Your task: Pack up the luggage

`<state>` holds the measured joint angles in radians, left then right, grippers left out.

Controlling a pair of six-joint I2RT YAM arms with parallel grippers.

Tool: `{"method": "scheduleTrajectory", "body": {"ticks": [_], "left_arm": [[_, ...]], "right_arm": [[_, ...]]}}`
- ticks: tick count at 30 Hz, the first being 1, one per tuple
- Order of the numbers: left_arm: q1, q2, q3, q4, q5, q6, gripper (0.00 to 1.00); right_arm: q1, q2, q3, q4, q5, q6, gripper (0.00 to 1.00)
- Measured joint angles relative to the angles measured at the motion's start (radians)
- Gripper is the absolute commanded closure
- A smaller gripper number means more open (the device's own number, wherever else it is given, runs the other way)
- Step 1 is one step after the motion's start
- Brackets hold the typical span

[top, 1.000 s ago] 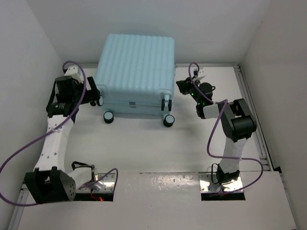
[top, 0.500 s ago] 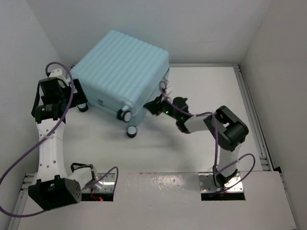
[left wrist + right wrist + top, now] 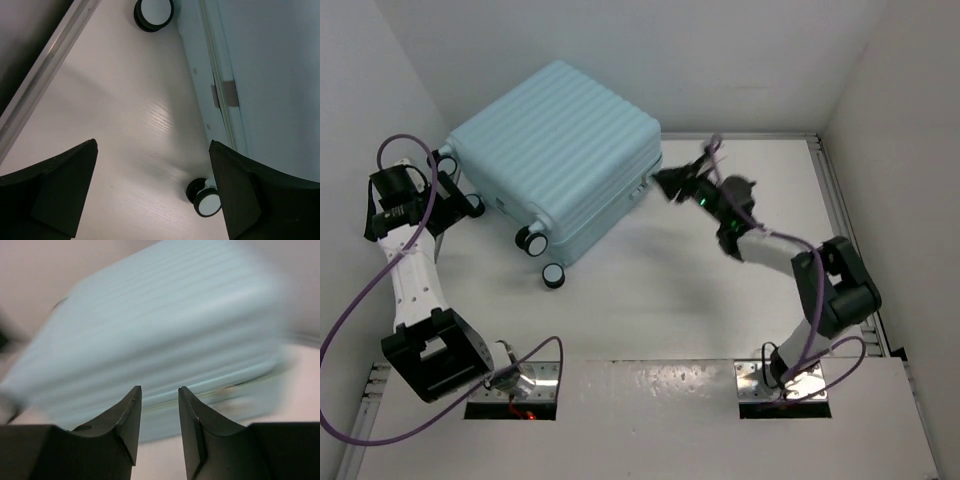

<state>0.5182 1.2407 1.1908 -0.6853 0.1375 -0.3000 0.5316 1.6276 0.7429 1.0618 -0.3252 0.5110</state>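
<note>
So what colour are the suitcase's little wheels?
Black wheels with white faces; the left wrist view shows them best.

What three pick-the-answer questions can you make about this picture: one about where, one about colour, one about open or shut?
1. Where are the luggage wheels?
A) beside the left gripper
B) against the back wall
C) tucked under the luggage

2. What colour is the luggage?
A) pink
B) pale aqua-blue
C) black

3. How is the luggage?
A) wide open
B) half open
C) shut

Answers:
1 A, since the left wrist view shows wheels right by its spread fingers.
2 B, since the ribbed shell is pale aqua-blue in every view.
3 C, since the two shells meet and no lining shows.
</note>
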Motion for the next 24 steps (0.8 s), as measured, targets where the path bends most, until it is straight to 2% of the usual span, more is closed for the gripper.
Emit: {"method": "scheduleTrajectory", "body": {"ticks": [1, 3, 6, 9, 12, 14, 16, 18, 21, 24], "left_arm": [[0.008, 0.010, -0.001, 0.008, 0.001, -0.013, 0.03], [0.014, 0.031, -0.013, 0.033, 0.002, -0.042, 0.03], [0.011, 0.041, -0.062, 0.069, 0.006, -0.075, 0.04], [-0.002, 0.053, -0.084, 0.084, -0.006, -0.092, 0.04], [-0.009, 0.073, -0.085, 0.114, -0.022, -0.105, 0.04], [-0.006, 0.092, -0.095, 0.145, -0.022, -0.119, 0.05], [0.000, 0.113, -0.126, 0.184, -0.001, -0.136, 0.09], [0.006, 0.137, -0.170, 0.229, 0.037, -0.154, 0.11], [-0.004, 0.204, -0.206, 0.274, 0.083, -0.180, 0.11], [-0.044, 0.285, -0.204, 0.331, 0.113, -0.199, 0.11]], "right_arm": [[-0.095, 0.019, 0.060, -0.056, 0.025, 0.019, 0.69], [-0.251, 0.108, 0.229, -0.133, 0.070, 0.063, 0.71], [-0.391, 0.319, 0.548, -0.249, 0.097, 0.111, 0.71], [-0.452, 0.557, 0.898, -0.391, 0.076, 0.192, 0.71], [-0.466, 0.832, 1.292, -0.527, 0.045, 0.271, 0.65], [-0.456, 0.963, 1.452, -0.596, 0.023, 0.302, 0.62], [-0.432, 1.035, 1.490, -0.631, -0.003, 0.326, 0.60], [-0.397, 1.057, 1.448, -0.644, -0.030, 0.343, 0.59], [-0.327, 1.066, 1.385, -0.645, -0.078, 0.362, 0.57], [-0.285, 1.085, 1.400, -0.608, -0.081, 0.377, 0.54]]}}
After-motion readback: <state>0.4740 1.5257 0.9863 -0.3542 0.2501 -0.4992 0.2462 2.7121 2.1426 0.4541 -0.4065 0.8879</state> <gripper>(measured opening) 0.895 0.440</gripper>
